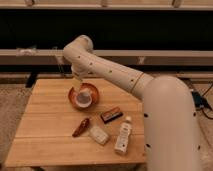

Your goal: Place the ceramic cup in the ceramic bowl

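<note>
Camera view: looking down and across at the whole setup, arm filling the right side.
Arm (150, 95): reaching in from the lower right, stretching up and left over the worktop, bending down at the far end above the dish.
Worktop (45, 130): carrying everything; wooden slats, bowl toward the back centre, smaller items lying nearer the front.
Ceramic bowl (75, 100): sitting upright just below the wrist, orange wall facing the camera.
Ceramic cup (86, 96): resting inside the bowl, white, looking upright or close to it, toward the bowl's front.
White bottle (123, 137): lying near the front edge, well apart from the bowl.
Pale packet (99, 135): lying just left of the bottle.
Dark bar (111, 114): lying between bowl and bottle.
Reddish piece (81, 127): lying left of the packet.
Gripper (78, 80): hanging just above the bowl's back rim, close over the cup; spread of the jaws and contact with the cup not being shown, so cannot tell.
Step in hand: judging by the cup sitting in the bowl, finishing the placing.
Next move: calling for lifting further straight up, avoiding dragging the cup or tipping the bowl.
</note>
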{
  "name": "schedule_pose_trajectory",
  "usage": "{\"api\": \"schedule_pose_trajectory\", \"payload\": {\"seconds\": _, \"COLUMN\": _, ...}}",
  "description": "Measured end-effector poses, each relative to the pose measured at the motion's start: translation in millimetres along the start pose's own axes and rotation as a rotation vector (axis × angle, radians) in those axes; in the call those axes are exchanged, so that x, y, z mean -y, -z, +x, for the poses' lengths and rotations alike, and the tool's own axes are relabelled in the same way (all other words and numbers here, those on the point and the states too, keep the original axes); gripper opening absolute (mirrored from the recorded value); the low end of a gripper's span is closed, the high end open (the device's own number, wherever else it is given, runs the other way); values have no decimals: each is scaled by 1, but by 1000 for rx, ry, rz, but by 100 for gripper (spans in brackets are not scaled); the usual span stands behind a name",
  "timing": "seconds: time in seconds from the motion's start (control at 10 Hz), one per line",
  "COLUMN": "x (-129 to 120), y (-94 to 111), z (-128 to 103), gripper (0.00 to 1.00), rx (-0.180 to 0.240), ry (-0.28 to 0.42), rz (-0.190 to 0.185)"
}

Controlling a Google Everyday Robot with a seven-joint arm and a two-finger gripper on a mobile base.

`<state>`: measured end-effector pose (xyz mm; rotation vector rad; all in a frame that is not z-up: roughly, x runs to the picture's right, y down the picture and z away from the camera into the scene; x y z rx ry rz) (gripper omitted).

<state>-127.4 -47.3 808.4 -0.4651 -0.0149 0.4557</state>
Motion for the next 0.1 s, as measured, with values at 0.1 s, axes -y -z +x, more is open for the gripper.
{"api": "schedule_pose_trajectory", "payload": {"seconds": 0.1, "x": 1, "y": 0, "z": 1, "gripper": 80, "rx": -1, "ry": -1, "rz": 3}}
